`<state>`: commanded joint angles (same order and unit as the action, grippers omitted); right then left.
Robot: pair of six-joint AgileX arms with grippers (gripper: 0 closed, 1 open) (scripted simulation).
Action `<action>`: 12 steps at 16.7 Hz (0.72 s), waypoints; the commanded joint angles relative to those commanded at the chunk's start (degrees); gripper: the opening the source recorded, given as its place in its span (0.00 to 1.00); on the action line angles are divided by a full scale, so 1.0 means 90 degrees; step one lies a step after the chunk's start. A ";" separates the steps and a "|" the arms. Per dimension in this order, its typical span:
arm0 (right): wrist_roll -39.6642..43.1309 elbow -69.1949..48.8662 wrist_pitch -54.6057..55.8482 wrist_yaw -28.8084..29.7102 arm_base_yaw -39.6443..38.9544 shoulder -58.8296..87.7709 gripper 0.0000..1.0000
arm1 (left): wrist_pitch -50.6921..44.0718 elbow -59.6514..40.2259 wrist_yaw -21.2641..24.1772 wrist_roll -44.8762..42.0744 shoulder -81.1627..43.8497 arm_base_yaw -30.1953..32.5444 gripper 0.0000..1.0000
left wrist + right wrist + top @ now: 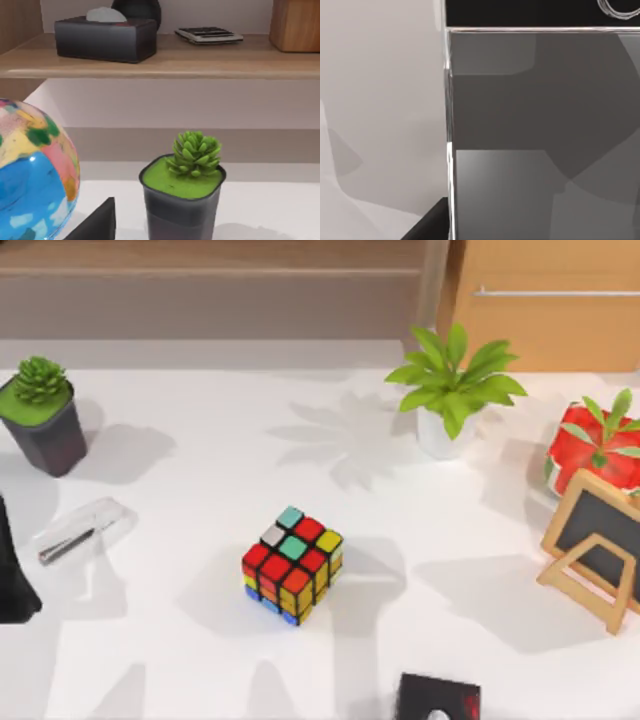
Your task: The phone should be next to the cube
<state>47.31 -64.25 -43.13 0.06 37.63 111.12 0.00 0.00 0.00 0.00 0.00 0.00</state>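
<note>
The cube, black-framed with red, yellow, green, teal and grey stickers, rests on the white table near the middle. The phone shows close up in the right wrist view as a flat grey screen with a silver edge, a black end band and a round home button. My right gripper is at the table's front edge, right of and nearer than the cube, directly over the phone, whose black end shows in the top view. My left arm stays at the table's left edge.
A succulent in a dark pot stands back left, and a clear case lies near the left arm. A leafy plant, a red-potted plant and a wooden-framed chalkboard stand on the right. A colourful globe is beside the left wrist.
</note>
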 joint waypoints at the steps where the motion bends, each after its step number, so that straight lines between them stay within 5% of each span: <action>1: 0.0000 0.0000 0.0000 0.0000 0.0000 0.0000 0.00 | 0.0000 0.0000 0.0000 0.0000 0.0000 0.0000 1.00; 12: -0.0041 -0.0244 -0.0552 -0.0046 -0.0017 -0.0317 0.00 | 0.0000 0.0000 0.0000 0.0000 0.0000 0.0000 1.00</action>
<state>46.94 -66.45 -48.10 -0.35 37.47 108.27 0.00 0.00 0.00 0.00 0.00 0.00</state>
